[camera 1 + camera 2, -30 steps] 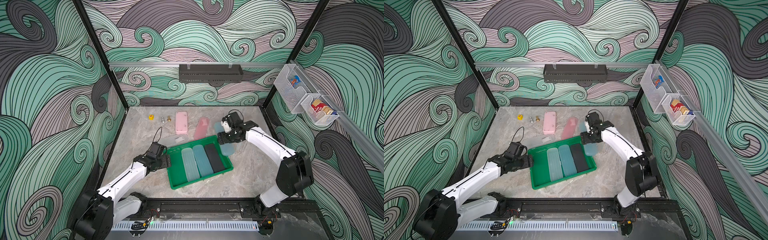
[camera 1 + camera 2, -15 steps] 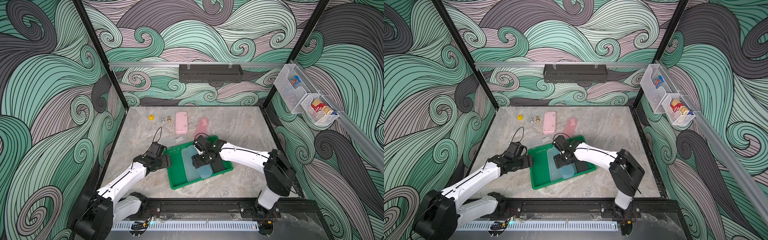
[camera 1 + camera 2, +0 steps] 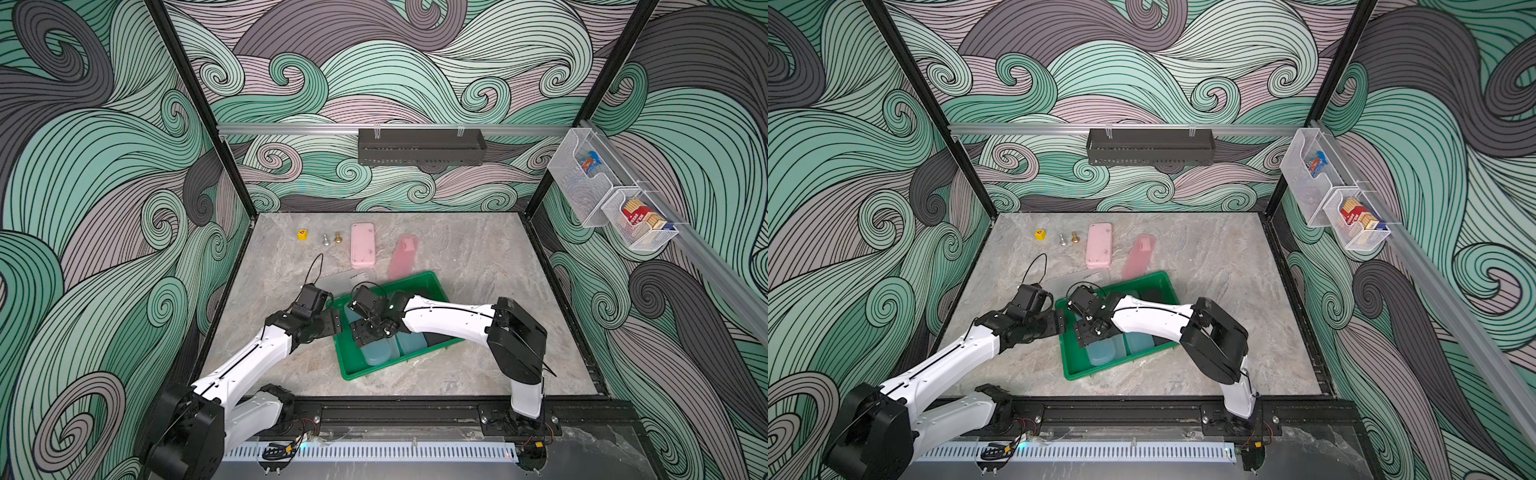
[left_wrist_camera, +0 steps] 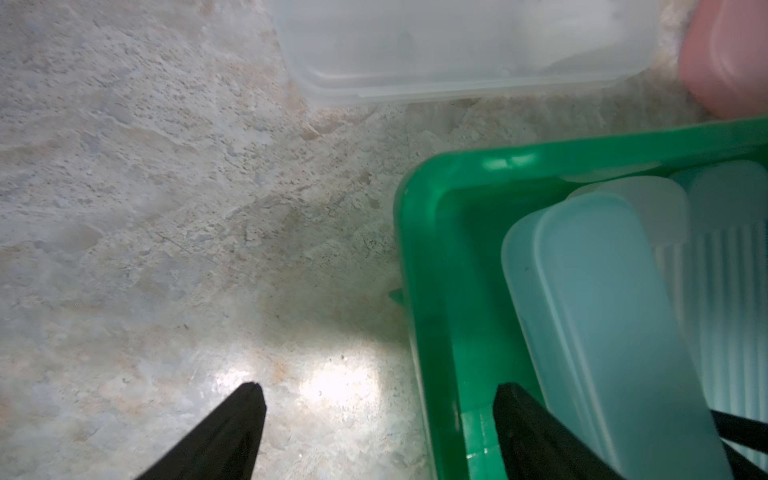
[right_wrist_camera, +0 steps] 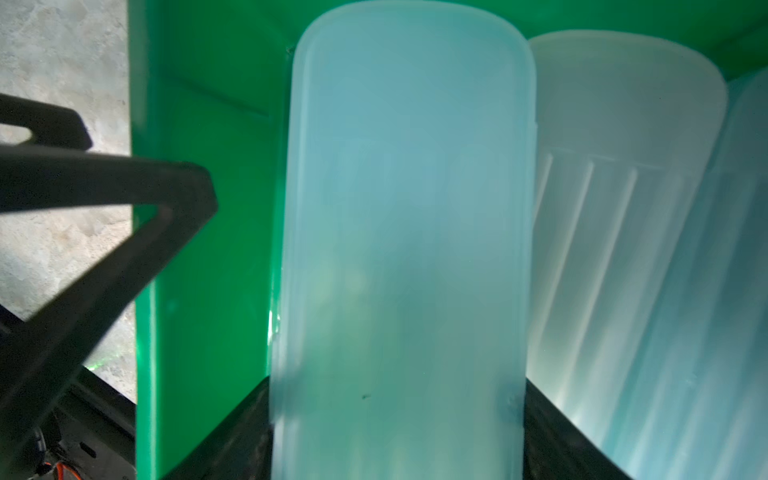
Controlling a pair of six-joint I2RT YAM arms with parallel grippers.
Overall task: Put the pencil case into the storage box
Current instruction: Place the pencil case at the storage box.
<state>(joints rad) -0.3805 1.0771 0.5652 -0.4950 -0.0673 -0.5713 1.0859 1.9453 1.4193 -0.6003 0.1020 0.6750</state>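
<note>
Right gripper [image 5: 395, 415] is clamping the pencil case [image 5: 407, 208] within the storage box [image 4: 436, 249] (left edge); left gripper [image 4: 379, 388], jaws apart, is straddling that wall.

Both top views overhead (near-identical), wrist views close on storage box [image 4: 432, 257]

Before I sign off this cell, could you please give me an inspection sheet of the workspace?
Surface: marble-look tabletop, nothing wrong seen.
Job's things: green storage box holds other cases; pale blue pencil case held inside it.
Clutter: pink case, reddish case, clear case, yellow die, two small metal pieces, beyond the box.
Grippers: left gripper jaws open astride the box wall; right gripper shut on the pencil case.
Cables: black cable loop at the left wrist.
Surroundings: black wall shelf; two mesh baskets holding packets.
</note>
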